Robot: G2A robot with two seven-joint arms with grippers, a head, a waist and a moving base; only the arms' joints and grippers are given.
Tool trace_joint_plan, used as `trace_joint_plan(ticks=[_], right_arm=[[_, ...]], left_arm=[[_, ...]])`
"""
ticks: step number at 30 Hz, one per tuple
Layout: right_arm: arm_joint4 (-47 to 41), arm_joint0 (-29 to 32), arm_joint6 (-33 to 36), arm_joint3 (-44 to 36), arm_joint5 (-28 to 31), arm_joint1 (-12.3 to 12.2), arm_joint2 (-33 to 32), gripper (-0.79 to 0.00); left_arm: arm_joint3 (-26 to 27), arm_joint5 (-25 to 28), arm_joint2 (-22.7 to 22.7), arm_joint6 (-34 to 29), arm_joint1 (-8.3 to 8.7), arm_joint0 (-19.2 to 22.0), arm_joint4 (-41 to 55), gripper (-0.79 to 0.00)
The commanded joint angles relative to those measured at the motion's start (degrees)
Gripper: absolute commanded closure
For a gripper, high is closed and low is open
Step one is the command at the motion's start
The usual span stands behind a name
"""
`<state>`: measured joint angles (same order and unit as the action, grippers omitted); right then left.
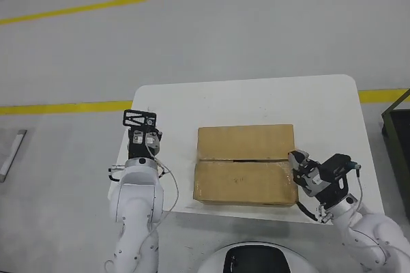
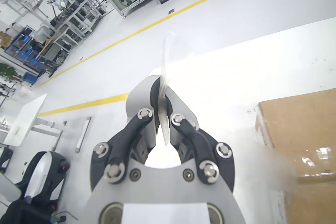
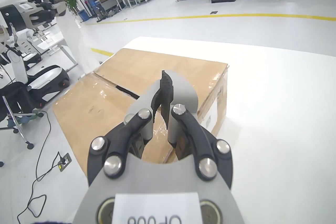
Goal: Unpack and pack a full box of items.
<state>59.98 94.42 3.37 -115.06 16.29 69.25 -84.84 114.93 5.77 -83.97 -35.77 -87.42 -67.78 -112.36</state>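
Between the closed fingers of the left tool, a thin, clear strip of film is pinched. Its free end stands up beyond the fingertips. That tool hangs over the left edge of the white table, apart from the brown cardboard box. The right tool is closed, black pad pressed against black pad, and sits above the box's right end, close to the seam. The box lies flat in the middle of the table with its two top flaps folded down. A dark gap shows along part of the seam between them, and glossy clear tape shows on its top near the right end.
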Motion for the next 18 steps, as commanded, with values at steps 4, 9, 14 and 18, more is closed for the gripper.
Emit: trace_joint_plan(ticks=[4,9,14,18], right_arm=[[0.59,-0.77,0.94,0.88,-0.61,0.05,0.84,0.000],[0.54,-0.85,1.28,0.93,-0.92,0.05,0.98,0.000],[0.86,-0.80,1.40,1.17,-1.21,0.04,1.05,0.000],[0.74,-0.57,1.46,1.00,-1.40,0.04,1.01,0.000]], left_arm=[[-1.81,-1.64,-2.34,0.29,0.21,0.59,0.78,-0.028],[-3.54,-2.09,-2.96,0.39,0.42,0.69,0.06,-0.083],[-4.31,-2.92,-3.98,0.14,0.63,0.25,-0.60,-0.074],[-5.50,-4.29,-4.98,0.43,0.78,0.08,-1.15,0.000]])
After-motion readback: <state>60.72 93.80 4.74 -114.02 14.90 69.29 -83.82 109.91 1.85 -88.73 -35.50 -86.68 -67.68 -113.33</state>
